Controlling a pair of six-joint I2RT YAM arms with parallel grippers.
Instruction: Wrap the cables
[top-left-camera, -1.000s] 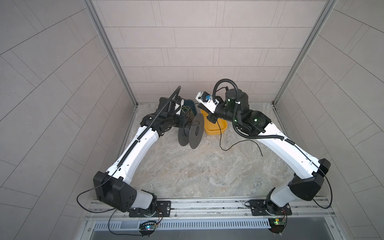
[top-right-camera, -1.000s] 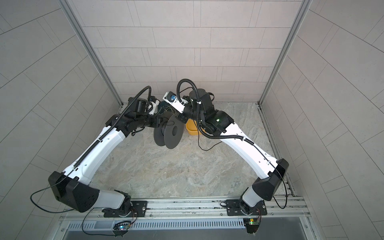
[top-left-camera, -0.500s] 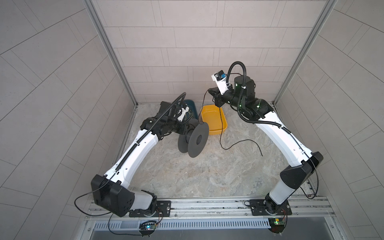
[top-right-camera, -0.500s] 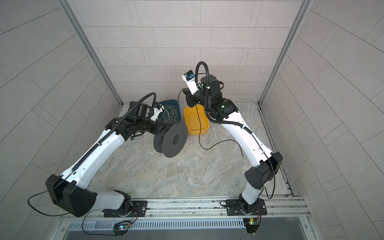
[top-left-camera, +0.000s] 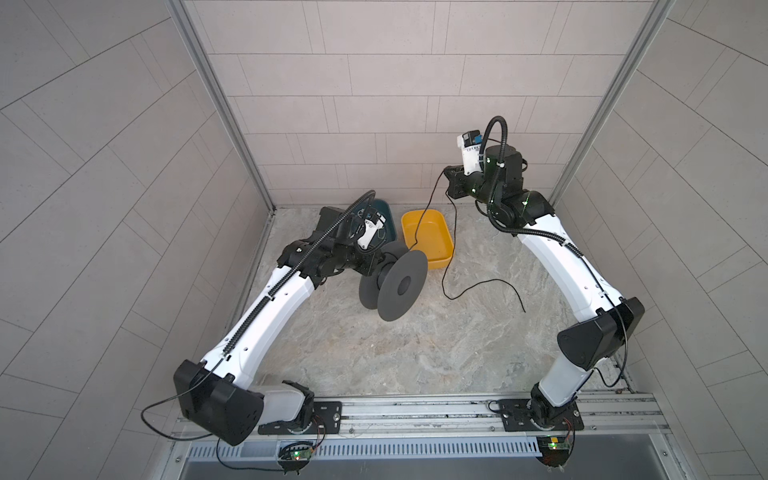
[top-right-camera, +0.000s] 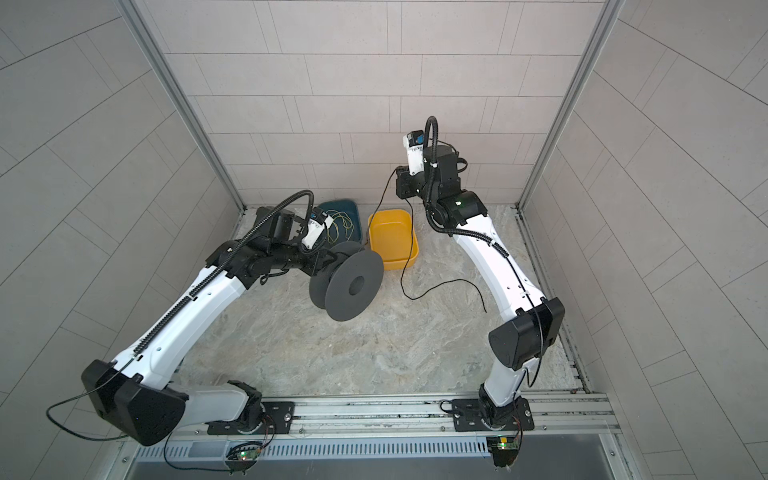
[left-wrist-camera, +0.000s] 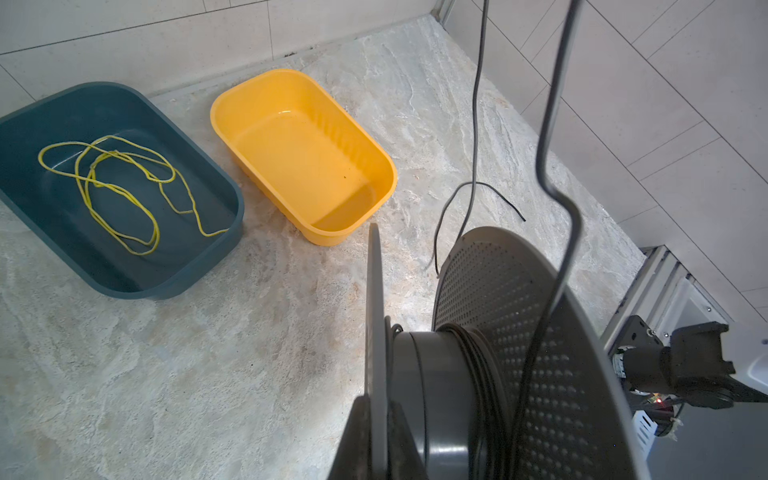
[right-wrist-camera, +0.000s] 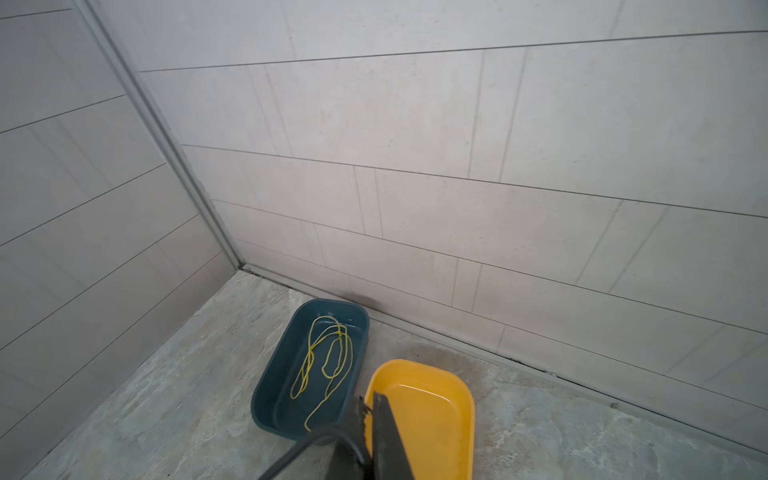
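The dark grey spool (top-left-camera: 395, 286) (top-right-camera: 349, 286) is held above the floor by its rear flange (left-wrist-camera: 376, 291), with my left gripper (left-wrist-camera: 376, 415) (top-left-camera: 368, 266) shut on that flange. Several turns of the thin black cable (left-wrist-camera: 482, 374) lie on the hub. From there the cable (top-left-camera: 424, 208) rises to my right gripper (top-left-camera: 446, 183) (top-right-camera: 397, 183), which is shut on it high up near the back wall. In the right wrist view the cable (right-wrist-camera: 291, 457) leaves the shut gripper (right-wrist-camera: 368, 409). Its loose tail (top-left-camera: 482, 284) (top-right-camera: 449, 280) hangs down and curls on the floor.
An empty yellow bin (top-left-camera: 428, 232) (left-wrist-camera: 299, 158) stands behind the spool. Left of it, a teal bin (top-left-camera: 386, 214) (left-wrist-camera: 124, 266) holds a yellow-green cord (left-wrist-camera: 116, 183) (top-right-camera: 338, 224). Tiled walls close in the back and both sides.
My right gripper has swung up and away to the right from beside the spool, drawing the cable out. The left arm has brought the spool slightly forward.
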